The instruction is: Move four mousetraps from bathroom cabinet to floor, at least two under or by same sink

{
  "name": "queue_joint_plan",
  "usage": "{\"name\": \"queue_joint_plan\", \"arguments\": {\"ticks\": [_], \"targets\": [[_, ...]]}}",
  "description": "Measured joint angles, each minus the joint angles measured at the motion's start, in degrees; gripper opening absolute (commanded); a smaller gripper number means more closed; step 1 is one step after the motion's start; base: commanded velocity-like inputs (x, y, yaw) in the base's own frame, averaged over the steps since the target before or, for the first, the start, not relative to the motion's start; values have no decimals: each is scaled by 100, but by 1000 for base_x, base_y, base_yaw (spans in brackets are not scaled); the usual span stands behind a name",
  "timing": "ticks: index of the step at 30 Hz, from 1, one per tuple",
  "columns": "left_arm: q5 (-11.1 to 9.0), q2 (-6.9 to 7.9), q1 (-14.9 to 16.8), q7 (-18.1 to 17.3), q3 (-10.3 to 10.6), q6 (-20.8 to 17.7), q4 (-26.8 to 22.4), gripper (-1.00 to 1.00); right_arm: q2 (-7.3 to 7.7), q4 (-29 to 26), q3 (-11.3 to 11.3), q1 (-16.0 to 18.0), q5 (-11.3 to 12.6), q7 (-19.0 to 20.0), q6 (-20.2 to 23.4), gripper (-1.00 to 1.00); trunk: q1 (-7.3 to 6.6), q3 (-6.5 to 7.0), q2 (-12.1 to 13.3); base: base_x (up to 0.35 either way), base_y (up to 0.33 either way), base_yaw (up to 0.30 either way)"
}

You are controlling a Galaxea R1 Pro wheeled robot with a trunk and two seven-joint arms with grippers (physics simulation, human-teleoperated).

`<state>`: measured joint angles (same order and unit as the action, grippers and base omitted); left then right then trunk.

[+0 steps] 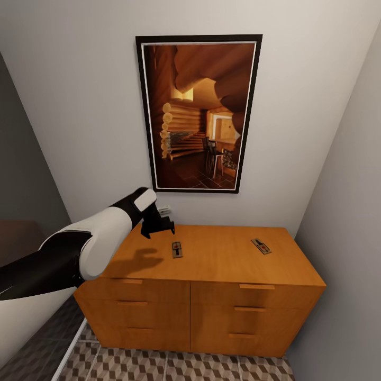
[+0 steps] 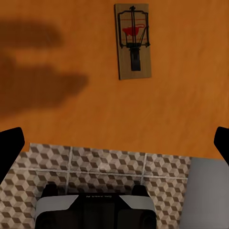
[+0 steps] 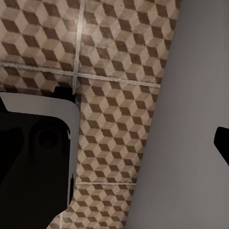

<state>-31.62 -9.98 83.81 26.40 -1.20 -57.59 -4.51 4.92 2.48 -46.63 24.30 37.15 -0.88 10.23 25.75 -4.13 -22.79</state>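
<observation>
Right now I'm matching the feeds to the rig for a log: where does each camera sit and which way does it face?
Head view: high on the robot, facing down at the cabinet, two mousetraps and a wall picture; left arm and left gripper show.
Left wrist view: above the cabinet top, facing down at one mousetrap; dark fingertips at the edges.
Right wrist view: low, facing the bathroom floor.
Head and left wrist views share the nearer mousetrap.

Soft, even light from above throws my left arm's blurred shadow onto the orange-brown wooden cabinet top (image 1: 222, 256) at lower left of the head view. Renders look slightly soft, and pale grout lines cross the cube-pattern floor tiles (image 3: 114, 71) in my wrist views.
</observation>
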Motion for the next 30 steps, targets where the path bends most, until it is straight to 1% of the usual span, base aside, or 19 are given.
{"name": "queue_joint_plan", "arguments": {"ticks": [19,30], "targets": [[-1,0,0,-64,-1,-17,70,100,-7,1,-8,1,-6,0,0,100,0,0,0,0,0,0],[2,0,-3,-217,-1,-11,72,100,-1,0,-7,0,-2,0,5,100,0,0,0,0,0,0]]}}
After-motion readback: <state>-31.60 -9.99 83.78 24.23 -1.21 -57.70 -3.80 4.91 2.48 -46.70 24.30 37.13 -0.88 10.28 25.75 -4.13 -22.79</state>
